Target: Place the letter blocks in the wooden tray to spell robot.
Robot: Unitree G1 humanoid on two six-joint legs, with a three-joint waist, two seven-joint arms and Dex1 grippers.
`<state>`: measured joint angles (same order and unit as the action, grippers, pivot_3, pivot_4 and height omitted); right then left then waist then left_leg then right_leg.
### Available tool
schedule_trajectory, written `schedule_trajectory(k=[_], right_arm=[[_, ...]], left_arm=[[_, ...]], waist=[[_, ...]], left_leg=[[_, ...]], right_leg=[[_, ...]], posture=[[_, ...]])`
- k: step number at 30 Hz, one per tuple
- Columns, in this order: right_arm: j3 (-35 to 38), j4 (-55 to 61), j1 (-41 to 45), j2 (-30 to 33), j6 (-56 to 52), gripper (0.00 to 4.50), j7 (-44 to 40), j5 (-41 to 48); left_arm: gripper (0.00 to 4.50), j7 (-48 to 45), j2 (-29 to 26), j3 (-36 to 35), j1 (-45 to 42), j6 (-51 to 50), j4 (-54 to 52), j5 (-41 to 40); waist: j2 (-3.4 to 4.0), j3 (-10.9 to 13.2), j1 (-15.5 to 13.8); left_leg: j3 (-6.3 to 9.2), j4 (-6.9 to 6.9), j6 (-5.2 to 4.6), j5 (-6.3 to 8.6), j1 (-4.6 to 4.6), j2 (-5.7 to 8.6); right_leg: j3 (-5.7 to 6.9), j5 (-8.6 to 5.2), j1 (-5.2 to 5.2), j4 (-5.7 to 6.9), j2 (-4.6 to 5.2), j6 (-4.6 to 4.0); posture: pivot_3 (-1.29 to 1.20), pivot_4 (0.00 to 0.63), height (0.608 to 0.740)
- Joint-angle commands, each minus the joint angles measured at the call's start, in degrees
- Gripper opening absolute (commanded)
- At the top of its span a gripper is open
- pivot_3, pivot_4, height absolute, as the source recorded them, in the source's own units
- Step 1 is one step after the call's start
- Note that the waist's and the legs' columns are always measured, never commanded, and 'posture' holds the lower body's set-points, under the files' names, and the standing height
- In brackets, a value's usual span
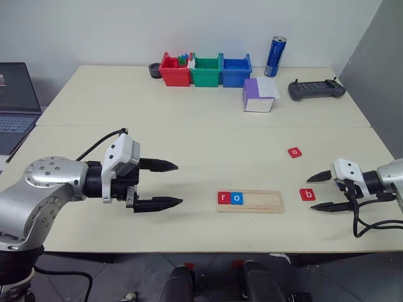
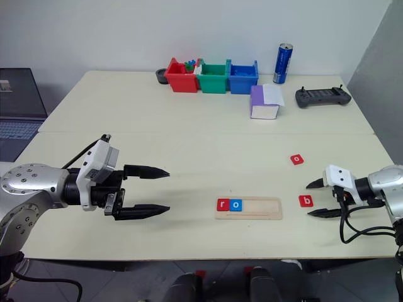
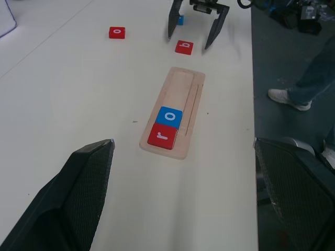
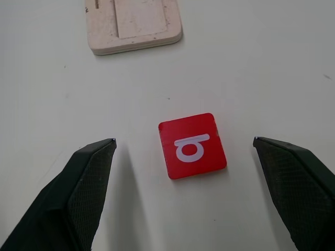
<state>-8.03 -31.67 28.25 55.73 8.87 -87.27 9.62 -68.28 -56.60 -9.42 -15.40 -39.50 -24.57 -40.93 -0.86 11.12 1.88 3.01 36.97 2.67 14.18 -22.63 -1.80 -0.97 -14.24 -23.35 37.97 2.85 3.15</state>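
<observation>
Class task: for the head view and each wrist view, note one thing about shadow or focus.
Left eye view: the left gripper casts a soft shadow on the table. Right wrist view: the b block is crisp, the near fingers soft. Left wrist view: the wooden tray is sharp.

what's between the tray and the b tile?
Nothing: bare table between the tray and the b tile, clearest in the head views.

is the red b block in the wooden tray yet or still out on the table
Out. The red b block lies flat on the table, apart from the wooden tray, with the open right gripper around it, not touching.
</observation>
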Motion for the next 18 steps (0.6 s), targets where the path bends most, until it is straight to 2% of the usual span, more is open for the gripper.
schedule_trajectory(k=[1, 14, 18], right_arm=[[1.09, 0.19, -0.25, 0.17, 2.16, 4.47, -2.22, 0.27], [-0.80, -5.97, 0.98, -3.70, 6.76, 4.47, 0.67, -4.28], [-0.77, -7.57, 1.44, -4.52, 7.25, 3.24, 0.32, -4.60]], left_arm=[[4.50, -0.30, -1.14, -1.78, -0.57, 0.31, -0.82, -1.01], [4.50, 0.35, -2.04, -2.33, -0.13, -0.40, -1.59, -1.20], [4.50, 0.48, -2.62, -2.63, 0.13, -0.52, -1.74, -1.50]], waist=[[0.00, 0.00, 0.00], [-0.05, -0.03, 0.35], [-0.15, -0.09, 0.82]], left_leg=[[0.00, 0.00, 0.00, 0.00, 0.00, 0.00], [0.00, 0.00, 0.00, 0.00, 0.17, 0.00], [0.00, 0.00, 0.00, 0.00, 0.31, -0.01]], right_leg=[[0.00, 0.00, 0.00, 0.00, 0.00, 0.00], [-0.02, 0.03, 0.13, 0.01, -0.01, -0.05], [-0.04, -0.01, 0.22, 0.04, -0.03, 0.04]], posture=[[0.00, 0.150, 0.740], [0.00, 0.150, 0.740], [0.00, 0.150, 0.740]])
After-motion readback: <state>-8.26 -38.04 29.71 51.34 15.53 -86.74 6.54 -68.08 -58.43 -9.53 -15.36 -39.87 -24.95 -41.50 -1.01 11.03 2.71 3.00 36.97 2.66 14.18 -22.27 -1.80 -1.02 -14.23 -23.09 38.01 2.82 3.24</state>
